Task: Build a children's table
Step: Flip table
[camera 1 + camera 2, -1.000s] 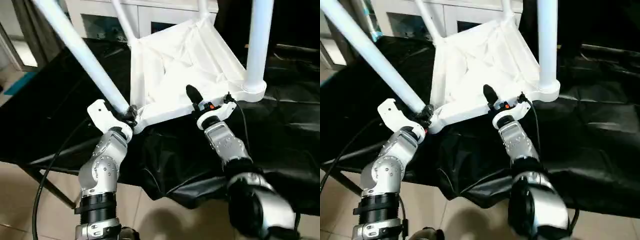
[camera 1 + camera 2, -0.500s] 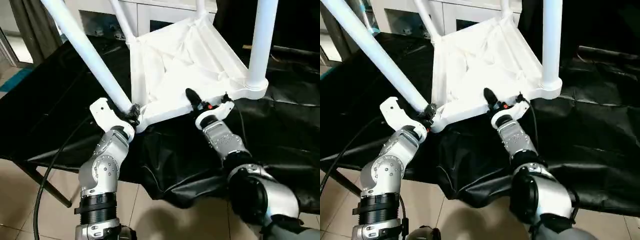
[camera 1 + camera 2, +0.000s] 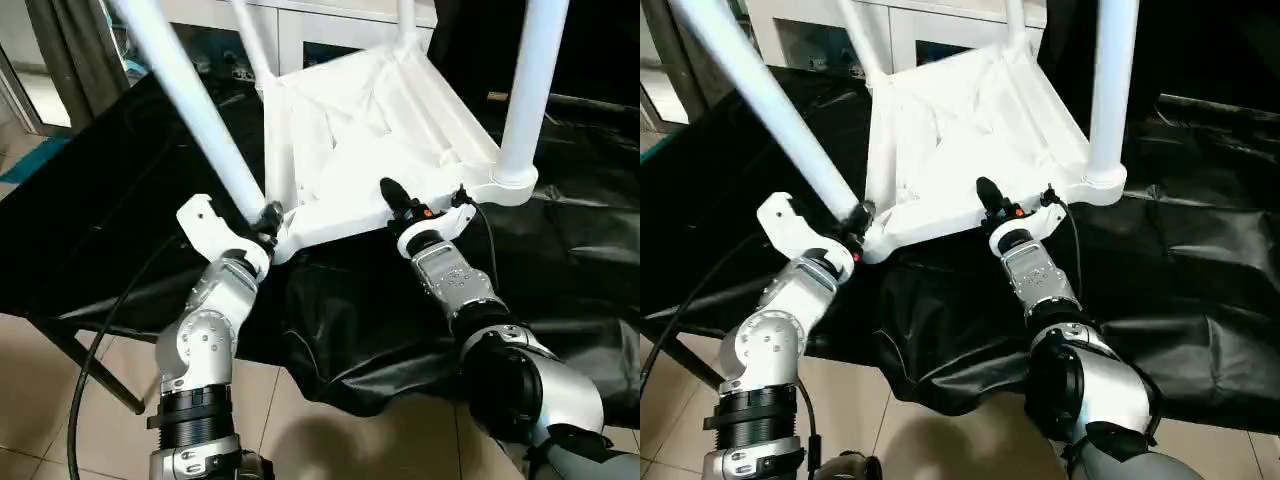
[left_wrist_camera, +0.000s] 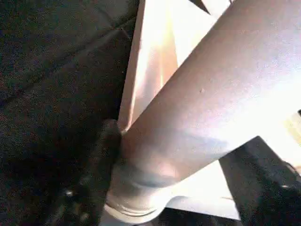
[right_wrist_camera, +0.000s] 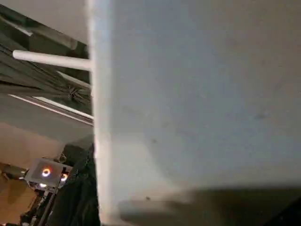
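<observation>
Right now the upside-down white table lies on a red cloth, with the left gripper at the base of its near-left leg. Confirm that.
Not quite. The cloth under the table is black, not red, as the left eye view shows. The left gripper is at the base of the near-left leg.

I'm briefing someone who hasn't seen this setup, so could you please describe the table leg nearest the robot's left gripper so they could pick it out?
Find the upturned white children's table lying on the black cloth. At its near corner by the left gripper stands the leg. Unlike the upright leg on the right, it leans sharply away to the left.
</observation>
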